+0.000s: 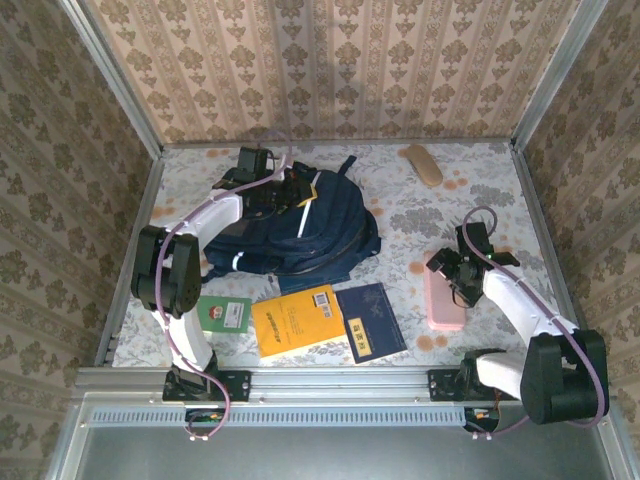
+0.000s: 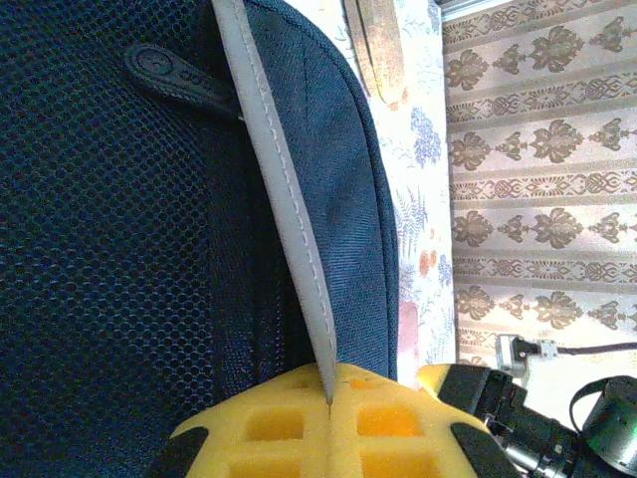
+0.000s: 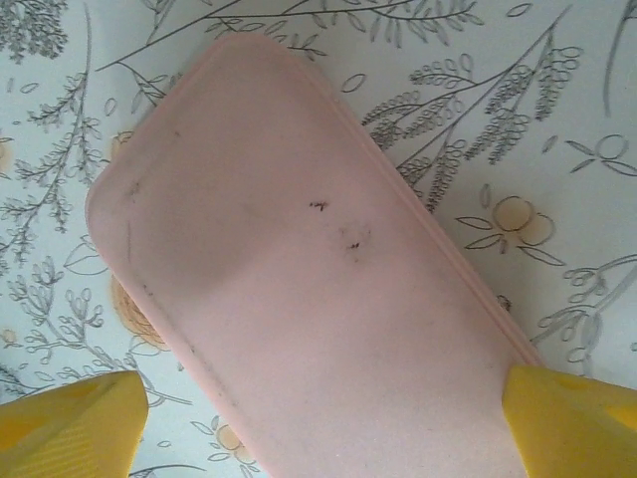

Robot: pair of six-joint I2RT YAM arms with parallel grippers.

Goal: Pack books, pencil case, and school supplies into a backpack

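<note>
Both right fingers (image 3: 70,430) flank the pale pink case (image 3: 318,299), spread wide

left arm (image 1: 190,260): white links, black joints
right arm (image 1: 520,300): same colours
cables (image 1: 172,340): lilac, looping
jaws: yellow, waffle-gridded

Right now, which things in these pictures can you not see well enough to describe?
- Inside of the backpack: top view, its own fabric and the left gripper hide it.
- Pink case: right wrist view, one end cut off by the bottom edge.
- Print on the orange-yellow book: top view, too small.
</note>
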